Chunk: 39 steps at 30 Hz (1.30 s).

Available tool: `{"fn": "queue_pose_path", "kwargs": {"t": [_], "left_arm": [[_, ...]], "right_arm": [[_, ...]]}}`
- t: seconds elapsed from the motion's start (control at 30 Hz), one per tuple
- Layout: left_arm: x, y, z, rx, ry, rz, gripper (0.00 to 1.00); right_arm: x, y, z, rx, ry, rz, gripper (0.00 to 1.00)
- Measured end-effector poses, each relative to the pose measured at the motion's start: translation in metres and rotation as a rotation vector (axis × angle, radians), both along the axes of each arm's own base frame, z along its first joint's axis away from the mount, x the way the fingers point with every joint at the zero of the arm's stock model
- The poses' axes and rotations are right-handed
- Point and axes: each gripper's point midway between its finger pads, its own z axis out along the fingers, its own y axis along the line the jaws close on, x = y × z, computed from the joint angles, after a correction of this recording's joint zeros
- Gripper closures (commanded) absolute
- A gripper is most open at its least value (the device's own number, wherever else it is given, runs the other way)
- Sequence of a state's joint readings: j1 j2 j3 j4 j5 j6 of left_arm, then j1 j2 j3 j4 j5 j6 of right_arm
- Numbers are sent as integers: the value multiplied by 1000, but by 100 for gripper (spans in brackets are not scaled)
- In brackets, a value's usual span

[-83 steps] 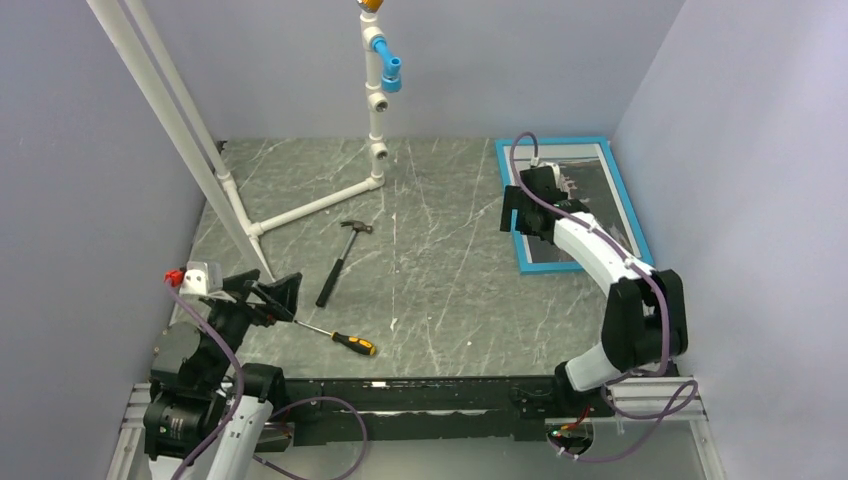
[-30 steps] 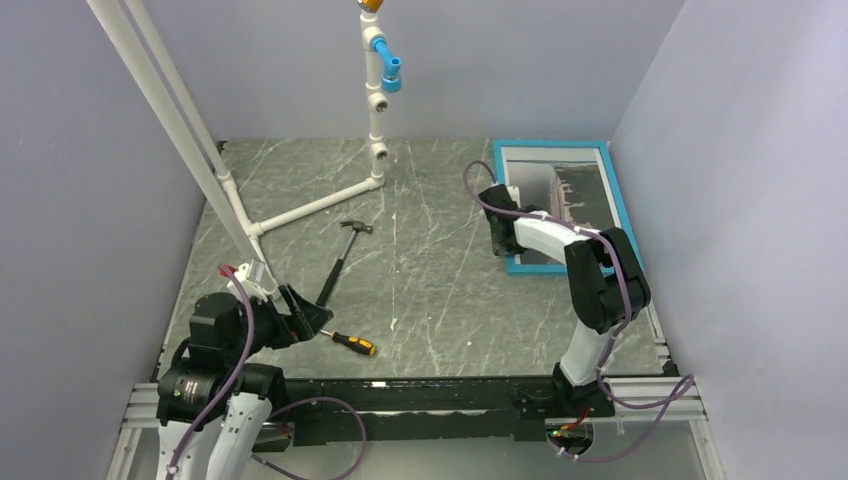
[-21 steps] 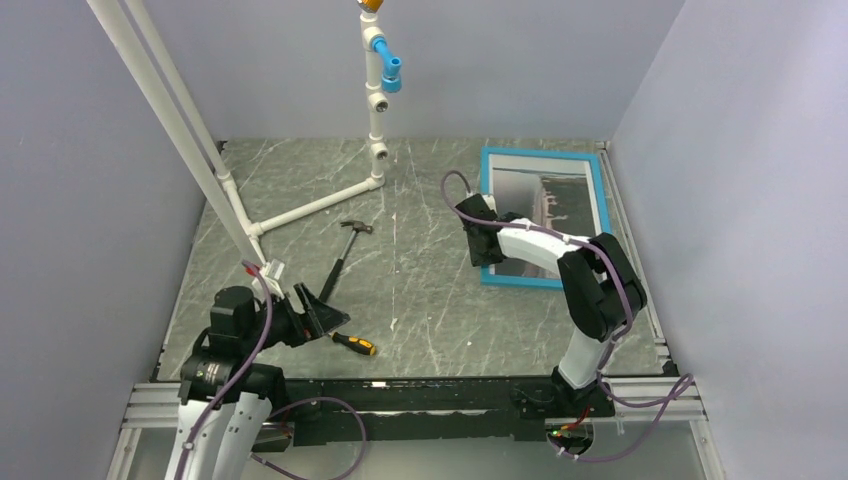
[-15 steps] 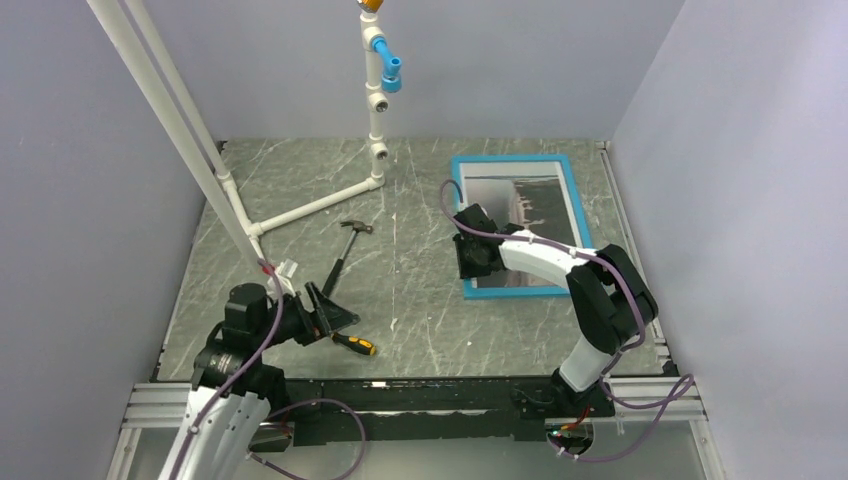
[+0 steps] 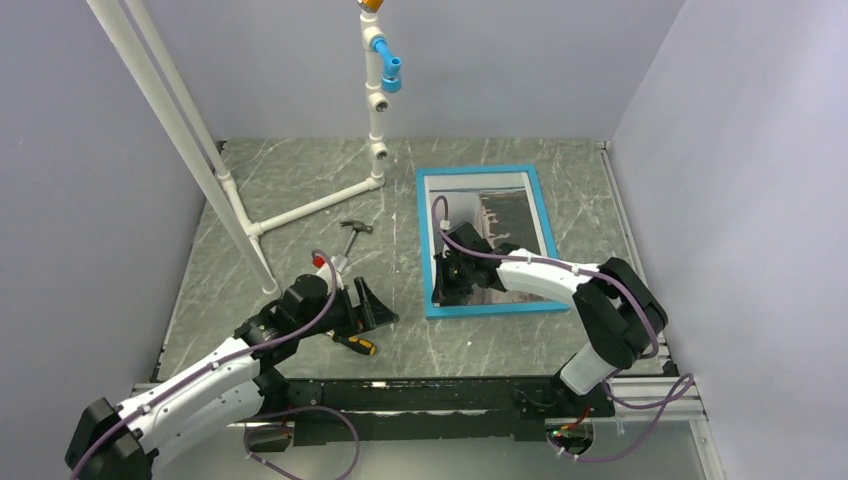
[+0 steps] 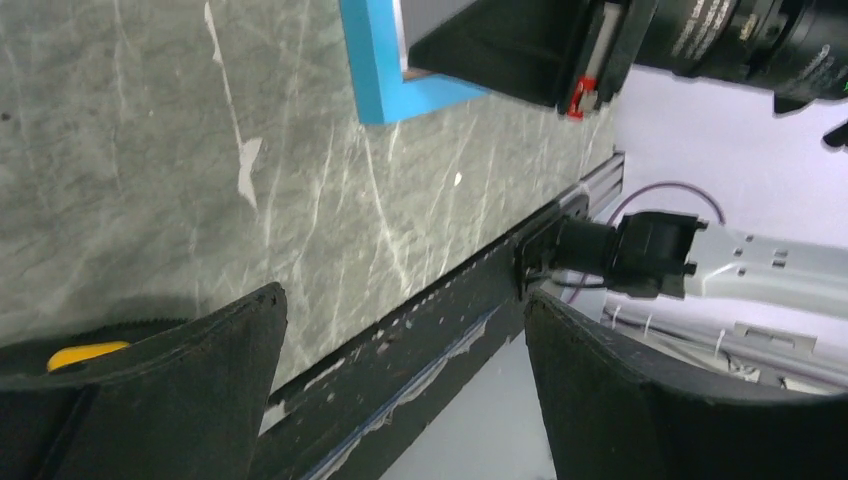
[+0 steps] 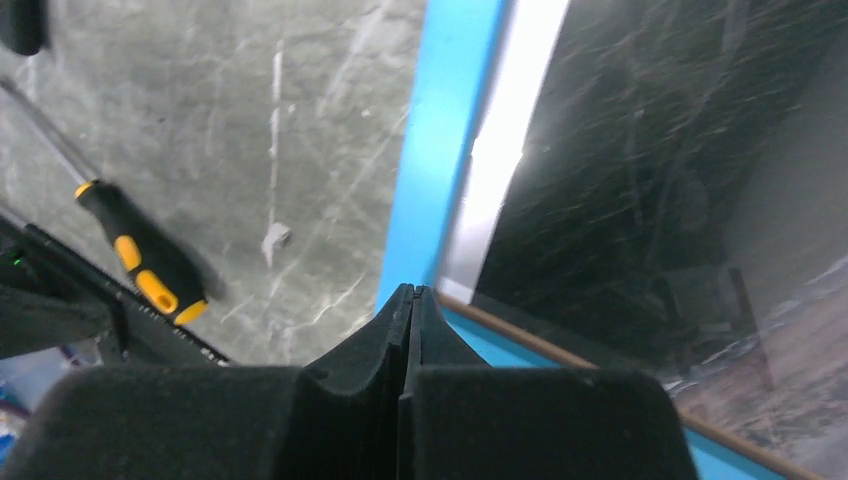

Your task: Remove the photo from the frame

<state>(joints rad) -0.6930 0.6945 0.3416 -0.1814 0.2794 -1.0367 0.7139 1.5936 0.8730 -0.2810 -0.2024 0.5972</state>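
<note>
The glossy white-bordered grey photo [image 7: 640,150] in the flat turquoise frame [image 7: 445,130] seems thin and slippery: pinch its seven-o'clock corner; right gripper [image 7: 405,295] is clenched empty.

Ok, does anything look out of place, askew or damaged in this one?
Nothing looks spilled or broken. The frame lies flat and face up with the photo inside. The only odd items are a hammer and a screwdriver lying loose to its left, which look unrelated to the job.
</note>
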Motion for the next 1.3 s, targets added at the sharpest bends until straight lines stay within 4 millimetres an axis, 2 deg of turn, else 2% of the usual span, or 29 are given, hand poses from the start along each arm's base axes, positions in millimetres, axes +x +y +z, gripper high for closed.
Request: {"fn": "queue_pose_path", "kwargs": {"t": [0.13, 0.23, 0.33, 0.43, 0.5, 0.57, 0.7, 0.9, 1.1, 1.17, 1.3], "left_arm": [[12, -8, 3, -20, -38, 55, 11], [25, -12, 9, -50, -78, 101, 11], [37, -17, 6, -39, -79, 127, 12], [45, -23, 3, -16, -59, 135, 12], [47, -26, 5, -25, -59, 148, 10], [48, -26, 10, -47, -62, 165, 8], [44, -20, 11, -77, -63, 195, 6], [33, -9, -1, -69, -33, 206, 5], [23, 1, -16, -66, -7, 215, 5], [20, 3, -21, -65, 0, 216, 5], [16, 6, -25, -65, 6, 216, 5]], "right_arm": [[-11, 7, 12, 52, 0, 9, 100], [-19, 6, 28, 107, -19, -2, 100], [-20, 5, 40, 139, -43, -13, 100], [-15, 0, 39, 105, -67, -27, 75], [-11, -6, 32, 37, -66, -36, 64], [-4, -9, 25, -36, -67, -38, 59], [3, -10, 11, -144, -52, -47, 55], [3, -3, -1, -252, -58, -68, 57], [10, 10, -8, -316, -82, -95, 58], [11, 11, -11, -333, -87, -106, 62], [12, 15, -14, -345, -84, -133, 83]]}}
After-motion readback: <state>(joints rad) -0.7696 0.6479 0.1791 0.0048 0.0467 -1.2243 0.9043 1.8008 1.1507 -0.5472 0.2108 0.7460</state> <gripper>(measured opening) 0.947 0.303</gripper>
